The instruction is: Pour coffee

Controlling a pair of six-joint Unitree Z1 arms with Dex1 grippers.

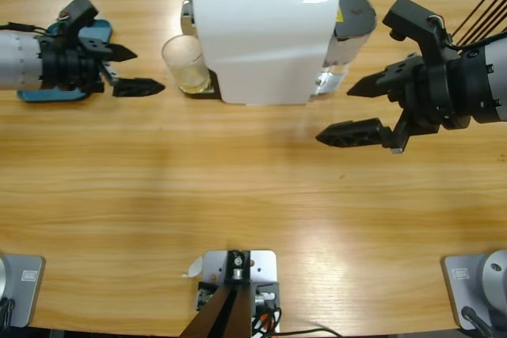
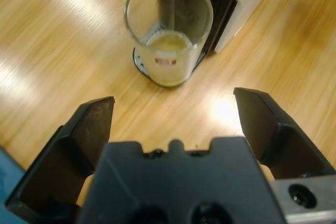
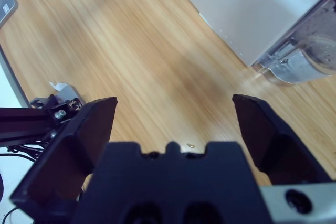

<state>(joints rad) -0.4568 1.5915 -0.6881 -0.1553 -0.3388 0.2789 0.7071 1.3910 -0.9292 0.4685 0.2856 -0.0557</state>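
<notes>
A clear tumbler (image 1: 186,65) (image 2: 169,27) stands on the black drip tray at the left side of the white coffee machine (image 1: 265,33) (image 3: 257,9). In its bottom lies a shallow layer of yellowish coffee (image 2: 168,43) (image 1: 192,78). My left gripper (image 1: 131,69) (image 2: 176,121) is open just left of the tumbler, a short gap away, with nothing between its jaws. To the right of the machine my right gripper (image 1: 360,108) (image 3: 176,124) hangs open and empty, its jaws wide apart over bare wood.
A blue flat object (image 1: 51,93) lies under the left arm at the table's left edge. The machine's clear water tank (image 1: 348,33) (image 3: 304,56) sits at its right rear. Bare wooden table (image 1: 238,187) spreads in front of both grippers.
</notes>
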